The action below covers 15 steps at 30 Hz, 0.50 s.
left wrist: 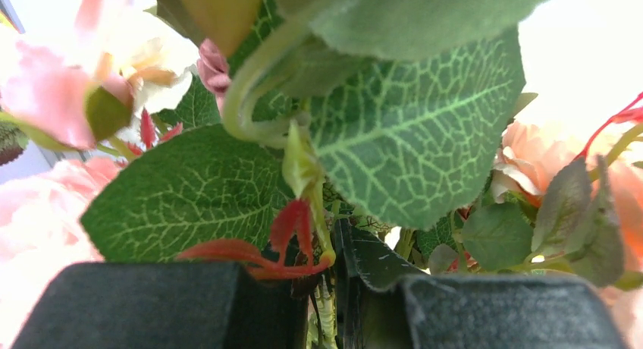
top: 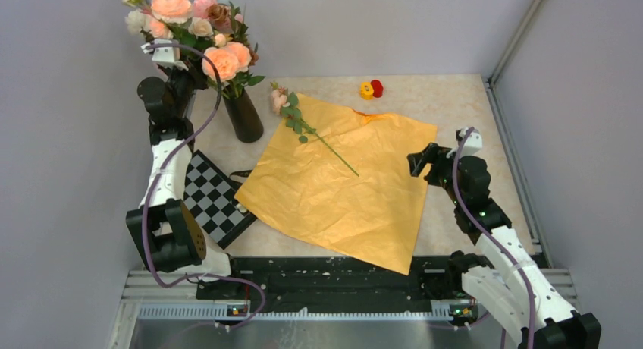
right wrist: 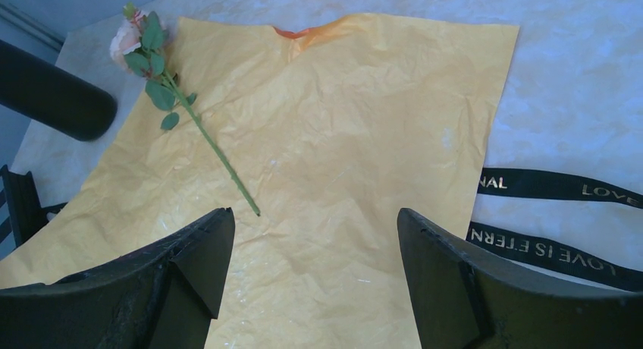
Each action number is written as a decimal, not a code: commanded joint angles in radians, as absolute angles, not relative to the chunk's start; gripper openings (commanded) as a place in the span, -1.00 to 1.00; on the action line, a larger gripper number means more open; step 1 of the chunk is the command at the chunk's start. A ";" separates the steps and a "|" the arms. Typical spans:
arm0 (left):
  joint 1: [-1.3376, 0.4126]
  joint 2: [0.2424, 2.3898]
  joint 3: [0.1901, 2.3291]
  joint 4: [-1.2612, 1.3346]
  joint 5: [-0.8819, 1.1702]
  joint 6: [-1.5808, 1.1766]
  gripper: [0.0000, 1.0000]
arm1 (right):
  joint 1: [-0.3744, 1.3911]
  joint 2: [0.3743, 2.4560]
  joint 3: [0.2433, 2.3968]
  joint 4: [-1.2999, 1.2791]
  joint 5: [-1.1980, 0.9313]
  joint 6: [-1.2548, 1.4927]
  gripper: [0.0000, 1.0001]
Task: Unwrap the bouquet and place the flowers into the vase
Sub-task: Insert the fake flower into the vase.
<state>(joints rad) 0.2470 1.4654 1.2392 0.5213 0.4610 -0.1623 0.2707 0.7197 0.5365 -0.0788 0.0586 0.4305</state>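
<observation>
Flowers [top: 224, 61], vase [top: 244, 115], marbled tabletop [top: 455, 106] (grey walls [top: 379, 23])

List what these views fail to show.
- Glossy black cylindrical vase: mouth hidden by pink and peach artificial flowers, top view.
- Left gripper: whether it pinches anything is unclear, green leaves crowd the left wrist view.
- Long black printed ribbon: cut off by the right edge, right wrist view.

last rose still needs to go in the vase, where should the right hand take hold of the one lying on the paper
Take the rose by its bare lower stem, below the leaves, coming straight down with the right hand's open fingers straddling it. It lies flat and diagonal on the orange paper, bloom toward the vase, so a top approach likely fits best.
</observation>
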 commanded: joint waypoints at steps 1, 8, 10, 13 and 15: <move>0.241 1.480 1.221 0.529 0.493 -0.165 -1.00 | 0.260 0.709 0.571 -0.083 0.056 0.415 0.60; 0.238 1.481 1.217 0.526 0.479 -0.171 -0.93 | 0.261 0.702 0.570 -0.092 0.052 0.425 0.60; 0.239 1.467 1.215 0.526 0.472 -0.175 -0.80 | 0.260 0.699 0.567 -0.094 0.054 0.424 0.60; 0.239 1.440 1.205 0.529 0.462 -0.186 -0.52 | 0.260 0.700 0.566 -0.093 0.055 0.422 0.60; 0.239 1.416 1.193 0.531 0.452 -0.191 -0.38 | 0.260 0.700 0.570 -0.095 0.060 0.416 0.60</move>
<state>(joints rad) 0.2432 1.4807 1.2190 0.5159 0.4637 -0.1699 0.2707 0.7170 0.5365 -0.1047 0.0582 0.4290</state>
